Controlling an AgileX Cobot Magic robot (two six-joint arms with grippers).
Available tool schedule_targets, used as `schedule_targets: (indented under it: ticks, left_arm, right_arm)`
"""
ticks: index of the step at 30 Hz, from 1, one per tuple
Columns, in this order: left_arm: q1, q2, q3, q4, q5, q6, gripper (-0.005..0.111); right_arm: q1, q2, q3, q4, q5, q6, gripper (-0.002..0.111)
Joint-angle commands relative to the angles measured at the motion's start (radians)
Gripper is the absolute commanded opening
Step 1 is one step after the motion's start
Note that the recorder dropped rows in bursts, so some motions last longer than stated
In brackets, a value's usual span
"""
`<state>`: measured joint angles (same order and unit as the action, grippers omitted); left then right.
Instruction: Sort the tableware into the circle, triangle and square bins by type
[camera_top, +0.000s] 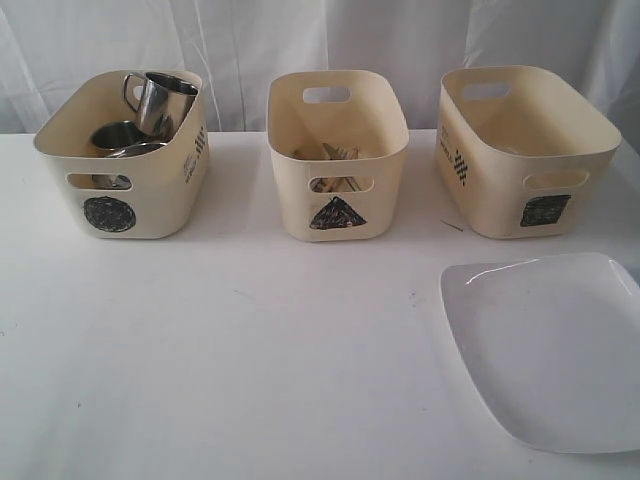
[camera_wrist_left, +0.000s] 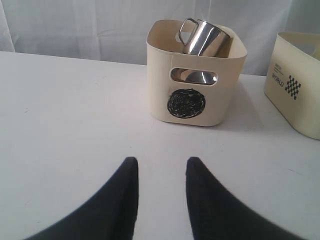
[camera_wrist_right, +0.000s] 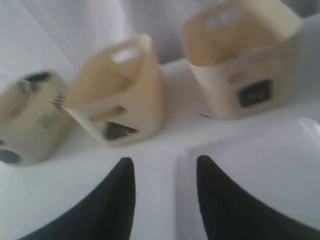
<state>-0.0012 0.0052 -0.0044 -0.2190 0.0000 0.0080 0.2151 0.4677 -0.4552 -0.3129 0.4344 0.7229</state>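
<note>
Three cream bins stand in a row at the back of the table. The circle bin (camera_top: 125, 160) on the left holds a steel mug (camera_top: 160, 100) and other steel vessels. Cutlery (camera_top: 335, 155) lies in the triangle bin (camera_top: 338, 160) in the middle. The square bin (camera_top: 525, 150) stands on the right, its inside hidden. A large white plate (camera_top: 550, 345) lies flat at the front right. My left gripper (camera_wrist_left: 159, 165) is open over bare table, facing the circle bin (camera_wrist_left: 195, 75). My right gripper (camera_wrist_right: 165, 165) is open, its fingers well above the plate's (camera_wrist_right: 260, 155) rim.
A white curtain hangs behind the table. The table top (camera_top: 250, 350) is white. A small dark sliver (camera_top: 452, 226) lies on the table between the triangle and square bins. Neither arm shows in the exterior view.
</note>
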Motion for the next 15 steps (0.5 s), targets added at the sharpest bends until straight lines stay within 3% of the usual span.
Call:
schedule_targets:
  ticks: [1, 7, 15]
  left_arm:
    - [0.0, -0.005, 0.004, -0.005, 0.0, -0.008, 0.038]
    - [0.0, -0.005, 0.004, -0.005, 0.0, -0.008, 0.038]
    - [0.0, -0.005, 0.004, -0.005, 0.0, -0.008, 0.038]
  right_arm:
    - [-0.006, 0.045, -0.093, -0.209, 0.29, 0.095, 0.042]
    - [-0.006, 0.101, -0.192, -0.392, 0.475, 0.087, 0.05]
    - [-0.006, 0.242, -0.219, -0.399, 0.623, -0.088, 0.05]
